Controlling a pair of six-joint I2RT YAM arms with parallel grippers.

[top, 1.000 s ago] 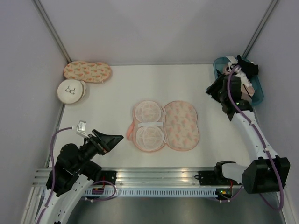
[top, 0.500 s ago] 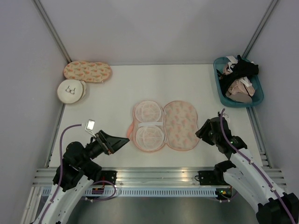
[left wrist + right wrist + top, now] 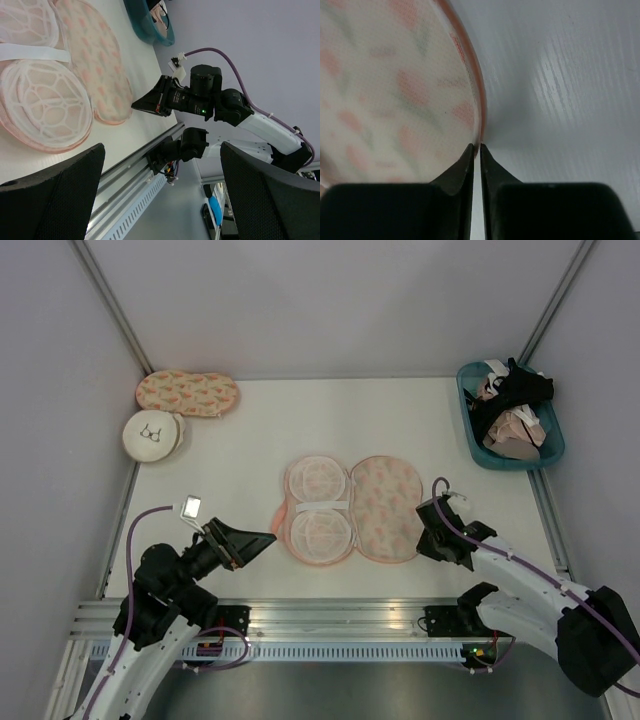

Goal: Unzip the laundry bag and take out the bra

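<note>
Right arm had swung back from the far-right corner to the near side, and in the last half second it nudged a bit further left toward the bag. The left arm barely shifted.

Going left to right: in the far-left corner sat a spare printed case (image 3: 187, 393) and, just near of it, a round white pouch (image 3: 152, 435), neither one touched. Near-left, the left gripper (image 3: 255, 540) hung above the table (image 3: 250, 440), pointing at the bag but apart from it. Its wrist view showed both fingers (image 3: 55, 195) spread wide with nothing between them, so fully released.

Mid-table, the laundry bag (image 3: 355, 510) lay unzipped and folded out flat. The left half showed its white mesh cups, the right half its inside, with the print showing through. Both cups looked empty to me.

The right gripper (image 3: 428, 535) was down at the bag's near-right edge. On its wrist cam the tips were clenched to a hairline slit right at the pink edging, and I couldn't tell if any fabric was nipped in there.

Far right, the bra (image 3: 515, 390) was draped over other pale garments in the teal basket (image 3: 520, 466), well apart from the bag.

So my read was that both halves of the job were basically done, zipper open and bra out. At most, the arms still had to back off. If the right tips had caught the edging, pulling away would drag the bag.
</note>
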